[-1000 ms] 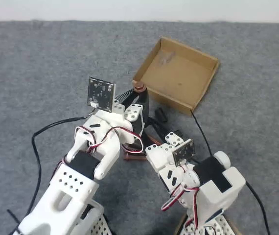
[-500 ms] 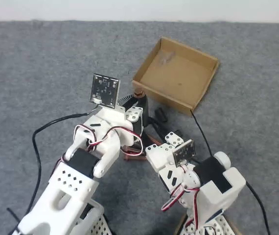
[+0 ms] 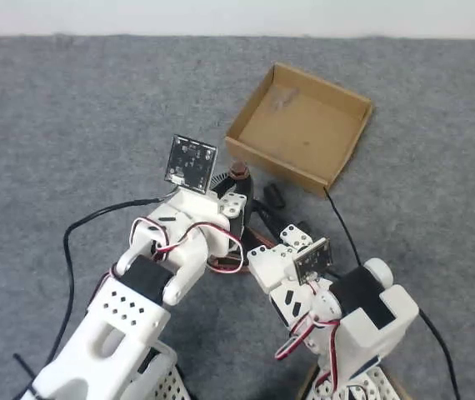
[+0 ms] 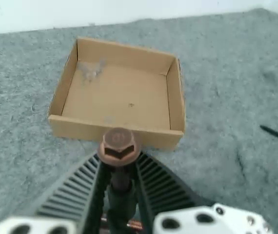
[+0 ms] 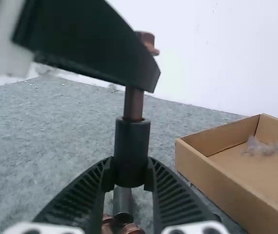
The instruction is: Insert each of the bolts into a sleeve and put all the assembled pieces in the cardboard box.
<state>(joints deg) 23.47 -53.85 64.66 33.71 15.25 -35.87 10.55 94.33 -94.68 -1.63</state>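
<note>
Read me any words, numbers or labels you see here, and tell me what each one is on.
No text here can be read.
On the bolt head: faint raised marks, too blurred to read.
On the circuit board on an arm: tiny marks, too small to read.
On the cardboard box: no print visible.

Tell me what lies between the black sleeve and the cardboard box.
Just bare carpet, seen in the right wrist view between sleeve and box.
</note>
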